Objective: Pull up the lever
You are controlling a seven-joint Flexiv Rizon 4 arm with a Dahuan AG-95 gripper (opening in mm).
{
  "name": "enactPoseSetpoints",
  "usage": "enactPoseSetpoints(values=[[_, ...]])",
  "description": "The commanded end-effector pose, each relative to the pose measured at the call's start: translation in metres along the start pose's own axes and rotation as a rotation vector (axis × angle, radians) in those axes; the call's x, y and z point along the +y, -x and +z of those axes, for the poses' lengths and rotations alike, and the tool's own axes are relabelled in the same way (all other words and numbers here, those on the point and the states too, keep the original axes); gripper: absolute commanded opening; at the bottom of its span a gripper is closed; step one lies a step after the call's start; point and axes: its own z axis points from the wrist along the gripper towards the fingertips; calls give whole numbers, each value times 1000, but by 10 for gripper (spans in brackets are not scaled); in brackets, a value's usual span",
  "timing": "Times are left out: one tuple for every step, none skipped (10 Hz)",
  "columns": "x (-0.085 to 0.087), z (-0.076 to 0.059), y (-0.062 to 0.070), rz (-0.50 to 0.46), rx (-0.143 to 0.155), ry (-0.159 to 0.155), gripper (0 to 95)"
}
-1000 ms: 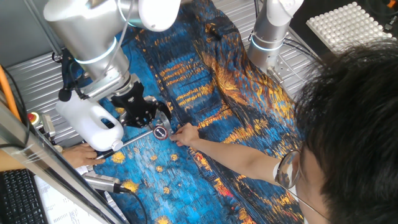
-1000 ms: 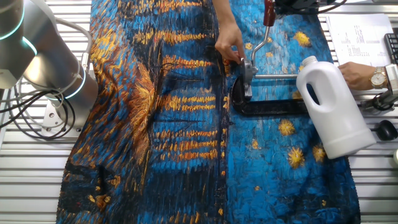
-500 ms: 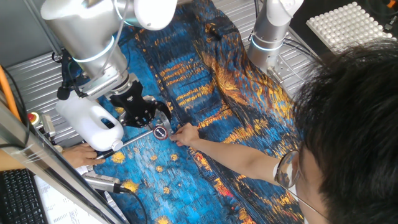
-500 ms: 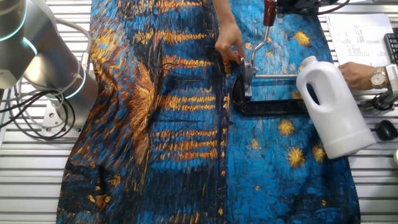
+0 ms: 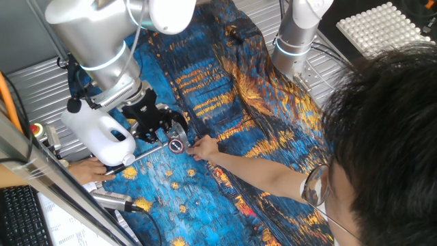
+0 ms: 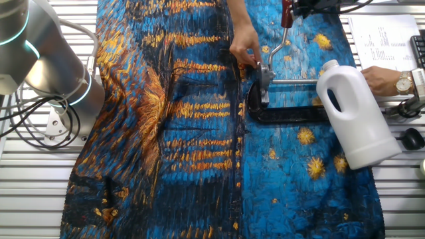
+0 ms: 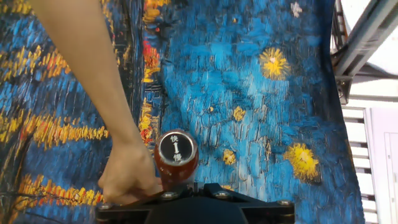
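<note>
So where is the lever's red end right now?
In the hand view the lever sits at bottom centre, just above the black claw, beside the person's hand. In the other fixed view it is at the top edge, up from the white jug.

One fixed view: we look down over a person's head [image 5: 389, 130]. The other: overhead, opposite side. Hand view: close, downward. All share the blue cloth [image 6: 199, 133].

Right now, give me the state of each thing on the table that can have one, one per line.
lever: raised, red end at the end effector
end effector: at the lever, grip not visible
clamp: flat on the cloth, steadied by a person's hand
white jug: lying on its side, capped
</note>
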Motion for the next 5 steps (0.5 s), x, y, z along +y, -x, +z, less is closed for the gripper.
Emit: enactPoseSetpoints(values=[[0, 0, 0, 2, 7, 3, 190], [0, 0, 0, 5, 7, 4, 190], [1, 1, -1, 2, 8, 5, 0], [5, 5, -1, 5, 5, 6, 0], [8, 6, 0, 10, -1, 8, 0]])
